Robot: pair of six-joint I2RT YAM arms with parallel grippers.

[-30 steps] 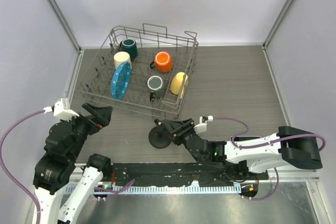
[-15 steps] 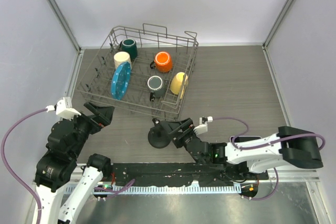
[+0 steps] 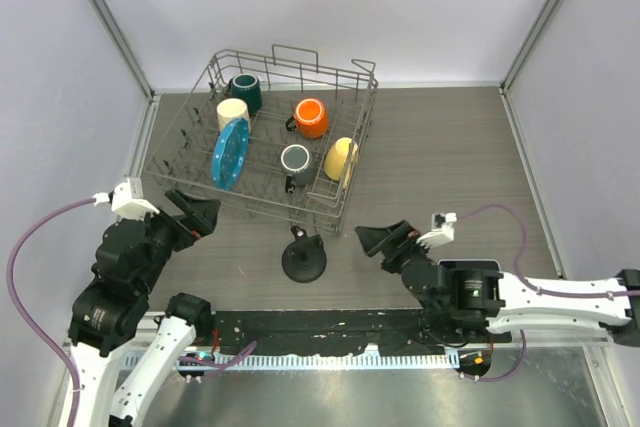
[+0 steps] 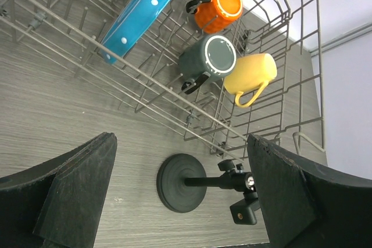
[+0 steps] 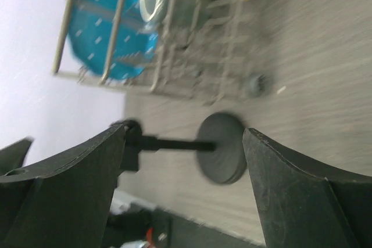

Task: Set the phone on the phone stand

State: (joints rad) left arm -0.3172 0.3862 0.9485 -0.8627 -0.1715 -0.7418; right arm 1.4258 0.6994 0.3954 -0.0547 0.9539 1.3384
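Observation:
The phone stand [image 3: 303,261] is all black, with a round disc base and a short upright arm, and stands on the grey wood table just in front of the dish rack. It also shows in the left wrist view [image 4: 180,183] and, blurred, in the right wrist view [image 5: 222,148]. My left gripper [image 3: 200,215] hangs open to the stand's left, with nothing between its fingers [image 4: 75,196]. My right gripper [image 3: 383,241] is open and empty, a short way to the right of the stand and apart from it. The phone lies partly hidden under my right arm.
A wire dish rack [image 3: 352,165] stands at the back left. It holds a blue plate [image 3: 229,153] and teal [image 3: 245,93], cream [image 3: 232,112], orange [image 3: 311,118], grey [image 3: 295,160] and yellow [image 3: 341,158] mugs. Pale walls close in the table on both sides.
My right gripper has opened wide and drawn back to the right, away from the stand's arm. The stand stays upright. My left gripper has shifted slightly to the right.

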